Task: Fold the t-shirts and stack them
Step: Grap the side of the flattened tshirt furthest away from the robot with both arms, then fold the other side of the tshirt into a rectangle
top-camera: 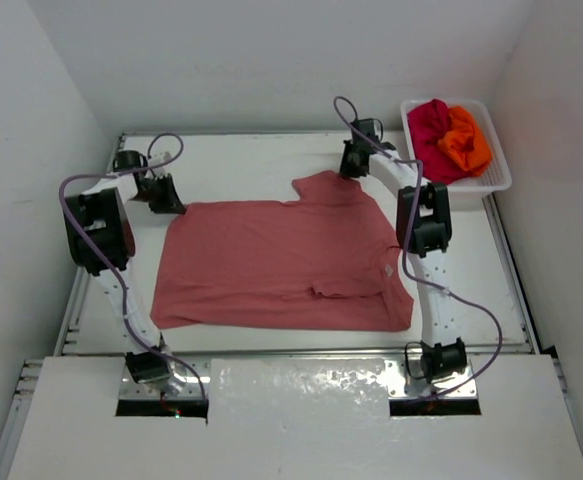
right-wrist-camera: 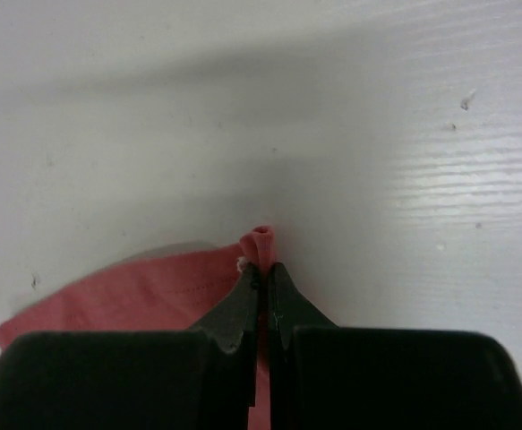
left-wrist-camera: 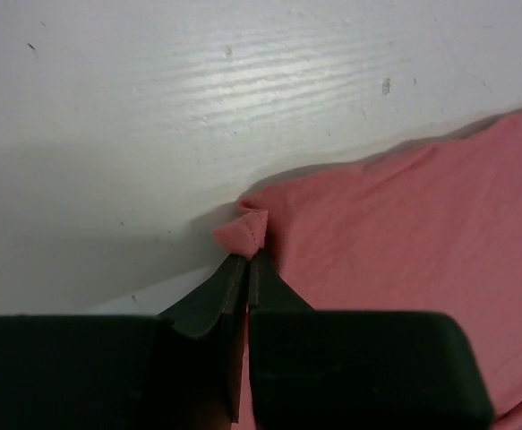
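A dusty salmon-pink t-shirt (top-camera: 281,262) lies spread on the white table. My left gripper (top-camera: 168,205) is at its far left corner, and in the left wrist view the left gripper (left-wrist-camera: 247,258) is shut on a pinched fold of the pink t-shirt (left-wrist-camera: 395,233). My right gripper (top-camera: 349,172) is at the shirt's far right corner; the right wrist view shows the right gripper (right-wrist-camera: 265,267) shut on a small fold of the pink cloth (right-wrist-camera: 135,291). A crimson red t-shirt (top-camera: 431,130) and an orange t-shirt (top-camera: 467,140) lie crumpled in the basket.
A white mesh basket (top-camera: 498,170) stands at the table's far right corner, close to my right arm. White walls enclose the table on the left, back and right. The table (top-camera: 251,160) has raised metal rails along its edges.
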`<state>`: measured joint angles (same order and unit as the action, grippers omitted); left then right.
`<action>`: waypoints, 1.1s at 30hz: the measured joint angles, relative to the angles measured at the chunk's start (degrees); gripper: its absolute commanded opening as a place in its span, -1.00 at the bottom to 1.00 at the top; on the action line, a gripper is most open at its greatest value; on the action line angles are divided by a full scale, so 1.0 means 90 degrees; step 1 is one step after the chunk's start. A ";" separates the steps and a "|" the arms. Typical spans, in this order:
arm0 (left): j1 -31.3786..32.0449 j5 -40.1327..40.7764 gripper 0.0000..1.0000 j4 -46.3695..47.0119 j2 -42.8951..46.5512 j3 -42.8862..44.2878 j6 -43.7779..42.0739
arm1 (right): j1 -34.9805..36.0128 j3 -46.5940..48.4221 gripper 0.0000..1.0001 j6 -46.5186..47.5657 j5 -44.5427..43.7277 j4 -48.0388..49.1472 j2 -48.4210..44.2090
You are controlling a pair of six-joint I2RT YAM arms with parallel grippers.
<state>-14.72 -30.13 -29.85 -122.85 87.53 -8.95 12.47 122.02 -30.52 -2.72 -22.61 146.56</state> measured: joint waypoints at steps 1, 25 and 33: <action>-0.0002 -0.0068 -1.00 0.0070 0.0039 -0.0117 0.0002 | -0.0039 -0.0216 -1.00 0.0061 0.0078 0.0034 -0.0138; -0.0097 0.0410 -1.00 -0.2868 0.3048 -0.2336 -0.4821 | -0.0340 -0.8167 -1.00 0.0590 0.1173 -0.0221 -0.6997; -0.0126 0.0444 -1.00 -0.2773 0.3043 -0.1722 -0.5183 | -0.0753 -0.8099 -1.00 0.0804 0.1260 -0.0641 -0.7315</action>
<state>-15.86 -26.13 -54.81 -95.46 72.03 -55.59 5.69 49.12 -23.29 8.62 -28.38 80.73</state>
